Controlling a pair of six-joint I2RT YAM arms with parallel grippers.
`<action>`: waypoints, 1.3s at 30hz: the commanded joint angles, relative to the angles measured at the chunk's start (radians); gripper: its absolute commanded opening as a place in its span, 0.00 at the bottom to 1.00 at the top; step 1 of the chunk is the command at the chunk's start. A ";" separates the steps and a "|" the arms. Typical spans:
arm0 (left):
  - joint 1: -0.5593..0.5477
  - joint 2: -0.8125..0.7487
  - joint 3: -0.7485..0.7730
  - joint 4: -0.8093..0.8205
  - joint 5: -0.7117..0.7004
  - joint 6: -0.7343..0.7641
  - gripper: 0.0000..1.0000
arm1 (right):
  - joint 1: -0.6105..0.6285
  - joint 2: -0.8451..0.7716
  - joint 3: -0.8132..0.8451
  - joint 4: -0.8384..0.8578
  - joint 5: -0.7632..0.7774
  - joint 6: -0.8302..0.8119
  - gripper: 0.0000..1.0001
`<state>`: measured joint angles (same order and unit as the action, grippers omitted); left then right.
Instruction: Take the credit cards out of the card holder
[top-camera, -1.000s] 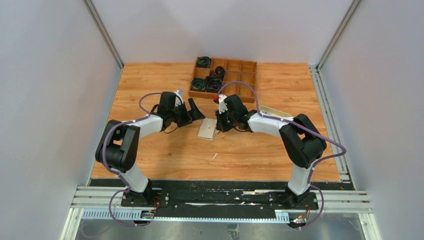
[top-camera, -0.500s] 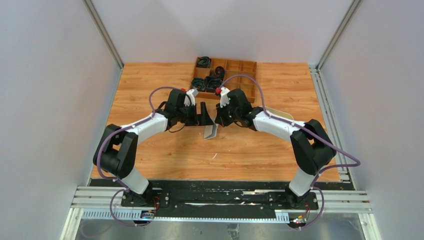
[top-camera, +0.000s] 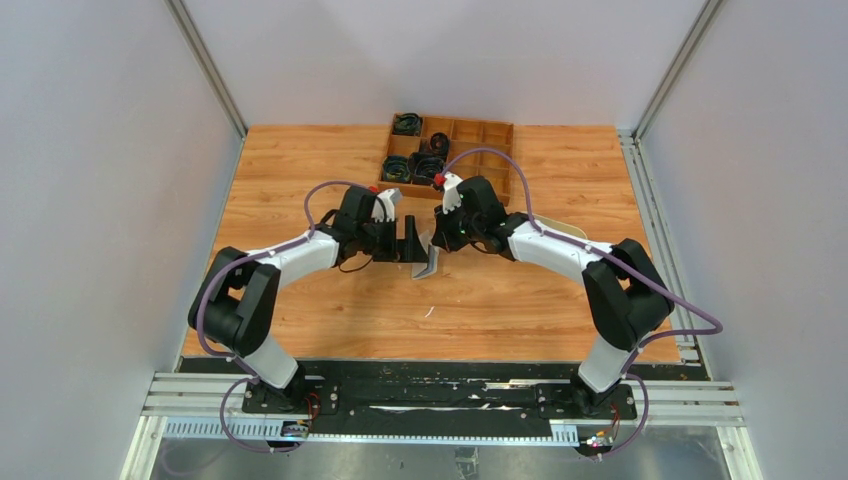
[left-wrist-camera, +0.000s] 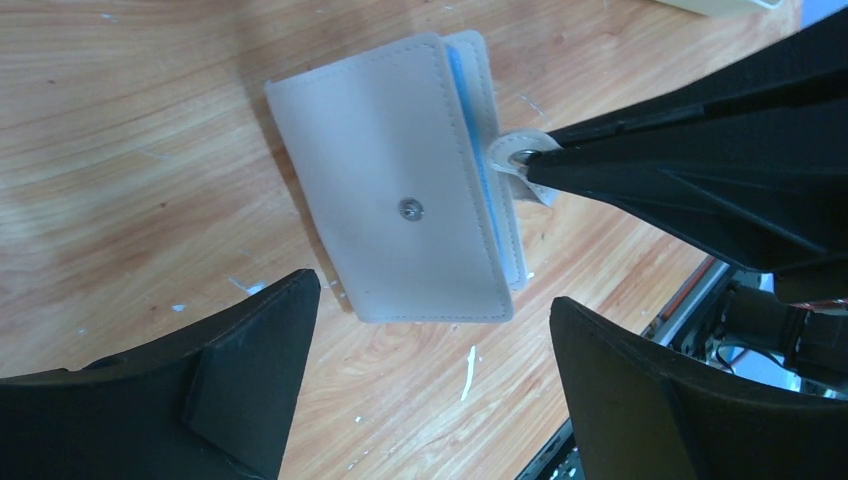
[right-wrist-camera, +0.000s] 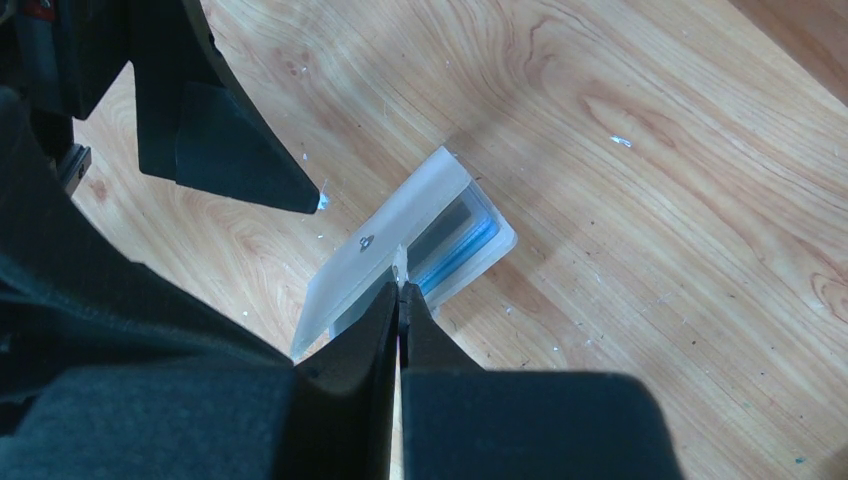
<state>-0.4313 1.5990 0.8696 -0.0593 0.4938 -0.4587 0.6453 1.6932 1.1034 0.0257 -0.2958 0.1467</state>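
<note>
The card holder (top-camera: 428, 263) is a pale beige folded wallet, tilted up on one edge at the table's middle. My right gripper (top-camera: 437, 243) is shut on its snap tab (left-wrist-camera: 520, 160) and holds that side raised; its closed tips show in the right wrist view (right-wrist-camera: 400, 290) on the holder (right-wrist-camera: 365, 265). Blue edges of the credit cards (right-wrist-camera: 455, 250) show in the gap between the flaps, and also in the left wrist view (left-wrist-camera: 468, 100). My left gripper (top-camera: 412, 243) is open and empty, just left of the holder (left-wrist-camera: 400, 220), with the holder's lower edge near its span (left-wrist-camera: 432, 300).
A brown wooden compartment box (top-camera: 470, 150) with black cable coils stands at the back centre. A cream oval tray (top-camera: 552, 226) lies behind my right forearm. Small white flecks (left-wrist-camera: 467, 358) mark the wooden table (top-camera: 300, 180).
The card holder lay flat; my right gripper has lifted it by the tab so it stands tilted on its edge. My left gripper has moved right, close beside it, still open.
</note>
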 joint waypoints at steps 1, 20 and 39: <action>-0.020 0.009 0.023 0.026 0.057 0.011 0.94 | -0.011 -0.013 0.030 -0.043 -0.008 0.006 0.00; -0.077 0.009 0.053 -0.067 -0.103 0.042 0.91 | -0.011 -0.045 0.028 -0.070 -0.005 -0.003 0.00; -0.108 0.026 0.077 -0.099 -0.147 0.042 0.71 | -0.027 -0.094 0.018 -0.108 0.017 -0.022 0.00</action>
<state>-0.5343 1.6234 0.9257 -0.1352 0.3721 -0.4335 0.6445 1.6341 1.1057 -0.0532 -0.2886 0.1410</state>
